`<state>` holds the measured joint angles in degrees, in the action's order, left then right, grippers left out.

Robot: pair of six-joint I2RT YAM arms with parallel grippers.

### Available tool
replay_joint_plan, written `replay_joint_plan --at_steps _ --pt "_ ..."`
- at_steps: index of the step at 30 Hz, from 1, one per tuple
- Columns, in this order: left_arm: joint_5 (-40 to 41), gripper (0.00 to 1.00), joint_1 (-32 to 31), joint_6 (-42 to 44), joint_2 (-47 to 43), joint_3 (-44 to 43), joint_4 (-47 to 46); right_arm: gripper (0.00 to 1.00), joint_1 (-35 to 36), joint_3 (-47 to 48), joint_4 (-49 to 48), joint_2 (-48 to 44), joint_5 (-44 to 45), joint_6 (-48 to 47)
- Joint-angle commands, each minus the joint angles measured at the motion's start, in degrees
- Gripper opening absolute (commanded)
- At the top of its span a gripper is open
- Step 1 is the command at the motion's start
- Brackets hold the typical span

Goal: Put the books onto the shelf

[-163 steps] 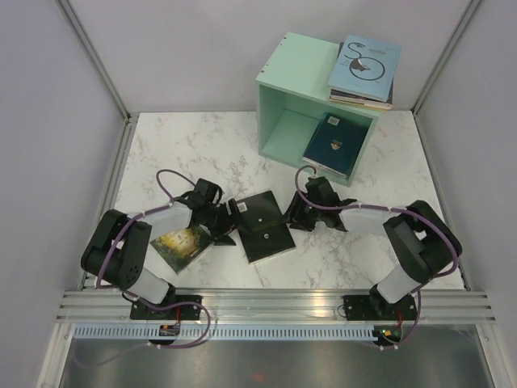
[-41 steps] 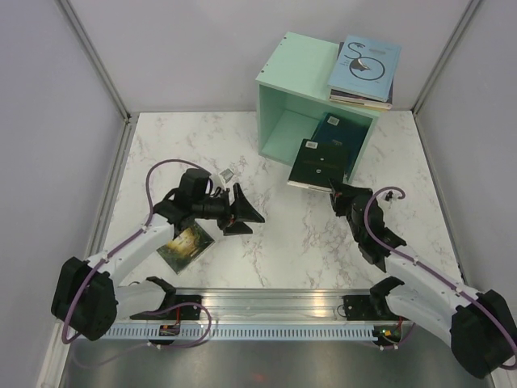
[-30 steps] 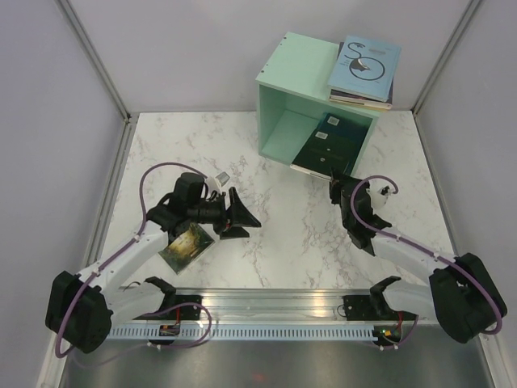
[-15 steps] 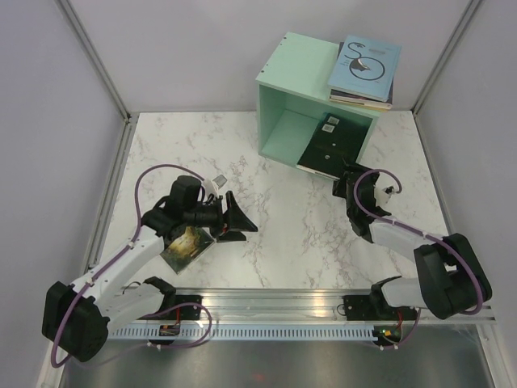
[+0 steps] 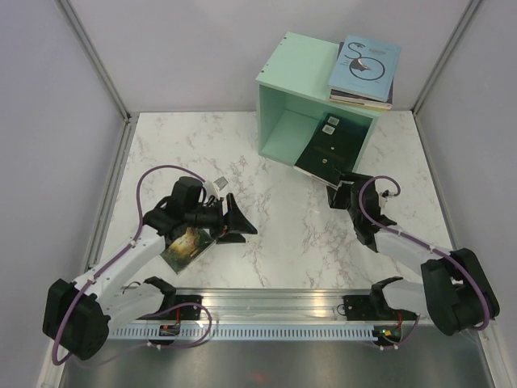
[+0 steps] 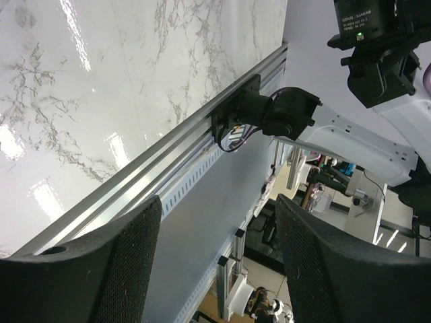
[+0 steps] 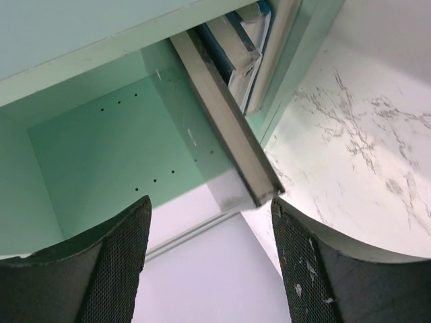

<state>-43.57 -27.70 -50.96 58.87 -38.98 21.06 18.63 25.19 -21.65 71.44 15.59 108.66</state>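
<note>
Green-gold cover first: at the far left a thin green-gold book (image 5: 188,245) lies flat on the marble surface (image 5: 279,263), partly under the left arm. The left tool (image 5: 232,220) hangs just beside it, with the book at about 8 o'clock from the fingertips. Its fingers (image 6: 128,269) stand apart and released, and the wrist view shows no book between them.

Further right, toward 1 o'clock on the surface, stands the mint-green shelf (image 5: 279,97), its open face turned to the arms. A black book (image 5: 327,153) leans tilted in that opening, most of it inside and its near edge sticking out over the marble. Deeper in, a second dark book (image 5: 336,121) seems to lie under it, though little of it shows.

The right tool (image 5: 340,192) sits just off the black book's protruding edge, which lies at about 11 o'clock from it. Its jaws are spread and released, and the wrist view shows the book's grey edge ahead of the fingertips rather than gripped.

On the shelf's top, at the right, rests a small stack topped by a light blue book (image 5: 365,65) with a black swirl.
</note>
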Motion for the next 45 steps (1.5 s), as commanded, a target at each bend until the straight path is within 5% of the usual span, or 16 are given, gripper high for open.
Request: replay_joint_plan --at_steps 1,11,18,24,31,36,40,45 --pt "-0.5 0.72 0.3 2.5 0.4 0.0 0.0 0.75 0.2 -2.2 -1.0 -3.8 -1.3 2.4" --pt "0.2 0.70 0.3 1.9 -0.1 -0.2 -0.2 0.73 0.2 -0.8 -3.1 -0.1 -7.1 -0.3" --pt "0.4 0.70 0.3 1.2 -1.8 0.7 -0.2 0.26 0.6 5.9 -2.4 5.3 -9.4 -4.2" --pt "0.9 0.70 0.3 0.9 -2.9 0.5 0.2 0.06 1.1 9.1 -1.4 6.7 -9.9 -5.7" --pt "1.5 0.70 0.5 1.0 -3.0 0.2 0.4 0.00 1.3 11.4 5.2 3.5 -9.9 -10.1" --pt "1.8 0.69 0.5 1.2 -2.2 -0.2 0.4 0.00 4.7 19.3 20.7 0.7 -6.5 -17.3" --pt "1.8 0.69 0.5 1.2 -1.2 -0.6 0.3 0.00 6.9 25.8 34.3 4.5 -5.2 -20.7" --pt "1.9 0.68 0.6 1.0 -1.6 -0.3 0.1 0.00 8.1 28.9 39.2 9.0 -3.6 -20.1"
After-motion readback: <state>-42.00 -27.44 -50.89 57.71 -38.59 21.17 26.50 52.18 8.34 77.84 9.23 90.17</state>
